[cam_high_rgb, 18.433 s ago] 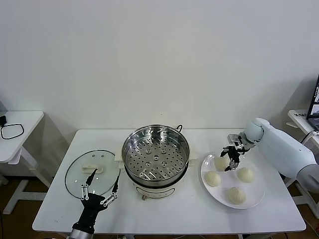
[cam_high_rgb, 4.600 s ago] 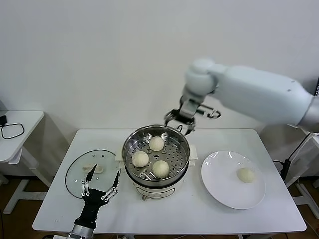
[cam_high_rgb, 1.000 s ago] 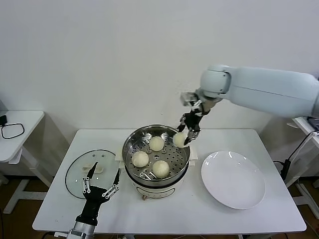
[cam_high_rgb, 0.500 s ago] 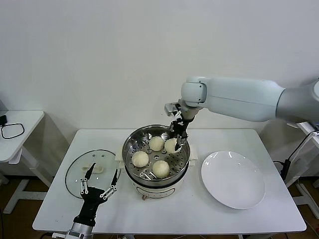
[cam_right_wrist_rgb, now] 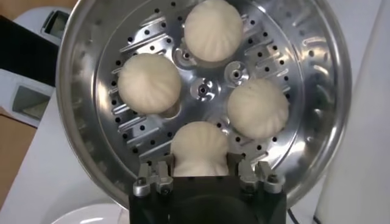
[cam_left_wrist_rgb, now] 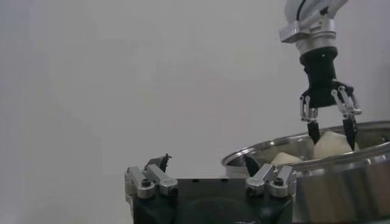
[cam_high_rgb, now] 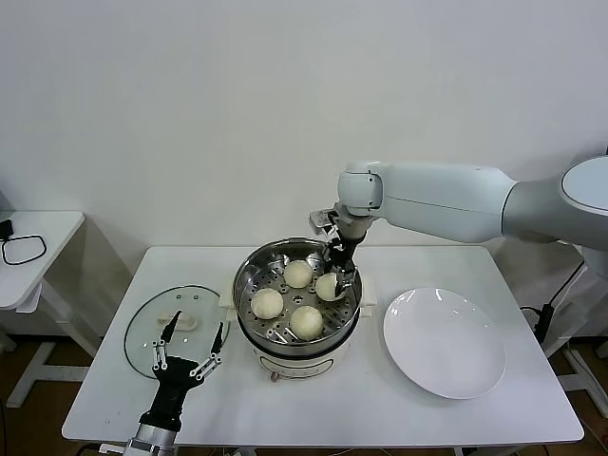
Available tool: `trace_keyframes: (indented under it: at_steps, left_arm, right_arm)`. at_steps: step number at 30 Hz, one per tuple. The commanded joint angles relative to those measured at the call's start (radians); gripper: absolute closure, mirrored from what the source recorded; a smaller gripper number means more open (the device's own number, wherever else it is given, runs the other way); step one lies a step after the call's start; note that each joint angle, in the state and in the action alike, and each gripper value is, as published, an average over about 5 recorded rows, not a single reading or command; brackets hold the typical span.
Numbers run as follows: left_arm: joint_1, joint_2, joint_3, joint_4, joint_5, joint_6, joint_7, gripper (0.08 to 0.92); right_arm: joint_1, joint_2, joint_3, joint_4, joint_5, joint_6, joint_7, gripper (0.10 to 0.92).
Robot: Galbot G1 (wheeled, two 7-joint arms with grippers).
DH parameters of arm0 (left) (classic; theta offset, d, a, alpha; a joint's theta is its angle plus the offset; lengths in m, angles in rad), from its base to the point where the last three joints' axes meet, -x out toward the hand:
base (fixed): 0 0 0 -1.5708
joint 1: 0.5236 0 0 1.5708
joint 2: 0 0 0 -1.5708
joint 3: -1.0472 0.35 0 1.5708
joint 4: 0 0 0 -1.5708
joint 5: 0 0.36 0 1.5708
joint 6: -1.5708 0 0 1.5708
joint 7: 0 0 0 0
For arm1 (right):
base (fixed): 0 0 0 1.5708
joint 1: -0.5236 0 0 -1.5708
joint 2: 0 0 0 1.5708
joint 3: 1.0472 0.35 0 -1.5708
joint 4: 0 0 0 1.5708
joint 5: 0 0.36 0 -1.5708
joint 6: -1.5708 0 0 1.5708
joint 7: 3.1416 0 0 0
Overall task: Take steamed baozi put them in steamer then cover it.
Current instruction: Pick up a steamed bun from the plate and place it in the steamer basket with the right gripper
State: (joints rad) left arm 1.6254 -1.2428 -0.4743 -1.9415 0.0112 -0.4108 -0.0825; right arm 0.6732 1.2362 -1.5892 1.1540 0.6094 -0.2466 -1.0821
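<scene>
The steamer (cam_high_rgb: 249,285) stands mid-table with three steamed baozi (cam_high_rgb: 298,274) (cam_high_rgb: 268,303) (cam_high_rgb: 306,322) on its perforated tray. My right gripper (cam_high_rgb: 337,277) reaches down inside the steamer's right side and is opening around the fourth baozi (cam_high_rgb: 327,286), low over the tray. In the right wrist view the fingers are at both sides of this baozi (cam_right_wrist_rgb: 199,149), with the other three beyond it (cam_right_wrist_rgb: 212,28) (cam_right_wrist_rgb: 149,82) (cam_right_wrist_rgb: 258,108). The cover (cam_high_rgb: 152,332) lies flat on the table left of the steamer. My left gripper (cam_high_rgb: 185,358) is open over the cover's near edge.
An empty white plate (cam_high_rgb: 444,342) lies right of the steamer. A small side table (cam_high_rgb: 28,252) stands at the far left. The left wrist view shows the steamer wall (cam_left_wrist_rgb: 341,182) and my right gripper (cam_left_wrist_rgb: 328,122) farther off.
My right gripper has moved left and down with the fourth baozi, from above the steamer's right rim into the pot. The left arm has stayed still.
</scene>
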Motion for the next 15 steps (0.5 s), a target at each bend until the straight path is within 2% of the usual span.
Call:
trace_keyframes:
  at_steps: [1,9,15]
  left_arm:
    - [-0.001,0.000,0.000,0.002,-0.001,-0.001,0.000,0.177]
    - [-0.001,0.000,0.000,0.000,-0.001,-0.001,0.000,0.177]
    - [0.001,-0.001,0.002,-0.007,0.001,0.004,-0.001,0.177]
  right_arm:
    - [-0.015,0.011,-0.002,-0.012,-0.018,0.003,-0.007,0.381]
    - [-0.013,0.004,0.011,-0.001,-0.018,0.010,0.008,0.223]
    - [0.007,-0.047,0.061,0.049,-0.002,0.024,0.021,0.203]
